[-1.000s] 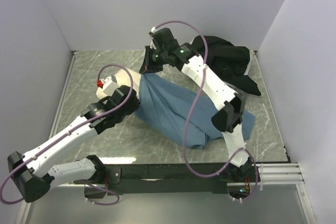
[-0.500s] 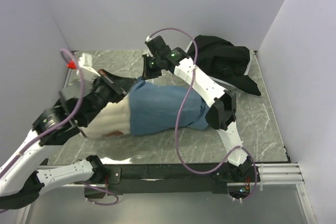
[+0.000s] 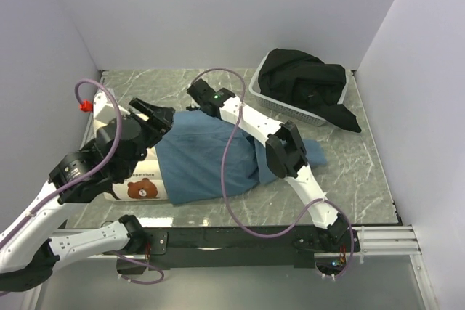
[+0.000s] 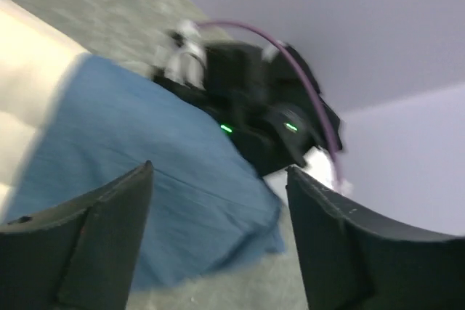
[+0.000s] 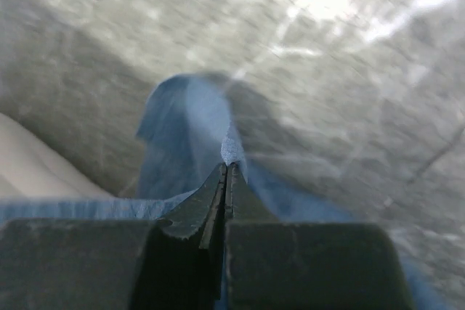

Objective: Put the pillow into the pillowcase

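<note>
Nearest the bases, the pillow (image 3: 134,183) lies under the left arm, its bear-print end showing on the near side of the left gripper (image 4: 218,176), whose fingers stand apart with nothing between them. Just beyond those fingers, the pillowcase (image 3: 203,154) covers the pillow's other end. At its far edge, the right gripper (image 5: 227,168) is clamped on a fold of blue fabric. Farther off, to that gripper's right, a basket (image 3: 287,105) holds black cloth (image 3: 305,81).
</note>
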Available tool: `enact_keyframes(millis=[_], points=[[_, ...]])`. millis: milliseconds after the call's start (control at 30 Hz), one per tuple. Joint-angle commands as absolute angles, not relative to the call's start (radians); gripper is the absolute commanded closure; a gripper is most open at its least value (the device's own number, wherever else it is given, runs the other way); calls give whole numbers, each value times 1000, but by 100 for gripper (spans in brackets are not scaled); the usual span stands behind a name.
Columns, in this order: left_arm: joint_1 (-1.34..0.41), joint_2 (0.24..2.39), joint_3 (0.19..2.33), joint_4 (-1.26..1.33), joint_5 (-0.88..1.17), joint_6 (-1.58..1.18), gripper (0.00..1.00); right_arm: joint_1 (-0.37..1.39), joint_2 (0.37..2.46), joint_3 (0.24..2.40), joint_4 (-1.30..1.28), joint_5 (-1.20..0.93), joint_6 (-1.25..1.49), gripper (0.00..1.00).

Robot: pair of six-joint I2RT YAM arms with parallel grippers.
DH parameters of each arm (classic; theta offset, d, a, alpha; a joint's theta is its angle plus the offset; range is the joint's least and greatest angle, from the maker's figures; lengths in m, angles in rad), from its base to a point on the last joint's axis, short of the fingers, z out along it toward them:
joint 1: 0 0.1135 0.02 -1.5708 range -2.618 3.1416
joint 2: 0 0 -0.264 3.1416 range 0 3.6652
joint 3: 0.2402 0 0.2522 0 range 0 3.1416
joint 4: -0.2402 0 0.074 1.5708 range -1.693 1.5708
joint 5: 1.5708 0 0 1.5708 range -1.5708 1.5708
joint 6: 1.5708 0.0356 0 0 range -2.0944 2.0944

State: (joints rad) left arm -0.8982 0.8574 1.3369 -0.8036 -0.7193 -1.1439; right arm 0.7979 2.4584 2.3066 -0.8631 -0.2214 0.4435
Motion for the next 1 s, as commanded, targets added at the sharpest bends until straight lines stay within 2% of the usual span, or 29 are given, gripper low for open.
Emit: enact_keyframes(millis=[0,100,133,200,233,300,333,400,433,500,533,567,667,800,867,900,967], points=[[-897,828,1304,-953,-1021,-1236,14,802,2369,2215,-791,-203,431,99],[-847,836,1241,-872,-964,-1194,10,804,2341,2227,-811,-128,429,86],[-798,844,1206,-861,-934,-1180,9,802,2324,2221,-808,-102,430,72],[-727,873,1163,-835,-822,-1137,6,802,2249,2182,-784,-25,428,54],[-641,879,1146,-789,-768,-1114,5,802,2218,2165,-772,-2,426,40],[-536,873,1086,-714,-639,-1031,5,802,2134,2137,-753,112,433,27],[-426,868,1068,-657,-526,-1011,5,801,2106,2135,-750,148,434,20],[-312,864,1025,-618,-413,-963,4,801,2036,2140,-756,228,443,15],[-202,865,1013,-606,-318,-951,3,799,2013,2140,-761,251,448,11],[-93,882,974,-575,-215,-922,1,805,1956,2131,-778,296,471,9],[7,890,959,-563,-154,-914,0,810,1942,2125,-784,313,482,3],[64,896,942,-537,-67,-905,0,827,1928,2115,-794,330,489,2],[192,911,878,-503,18,-884,1,857,1893,2068,-810,371,517,2],[262,922,781,-444,54,-873,1,986,1844,1910,-733,370,561,4],[281,930,755,-431,55,-876,1,1031,1865,1904,-710,364,587,6],[284,942,732,-419,52,-876,0,1049,1908,1925,-713,356,597,12],[294,953,716,-417,46,-877,1,1089,1959,1960,-736,333,620,15]])
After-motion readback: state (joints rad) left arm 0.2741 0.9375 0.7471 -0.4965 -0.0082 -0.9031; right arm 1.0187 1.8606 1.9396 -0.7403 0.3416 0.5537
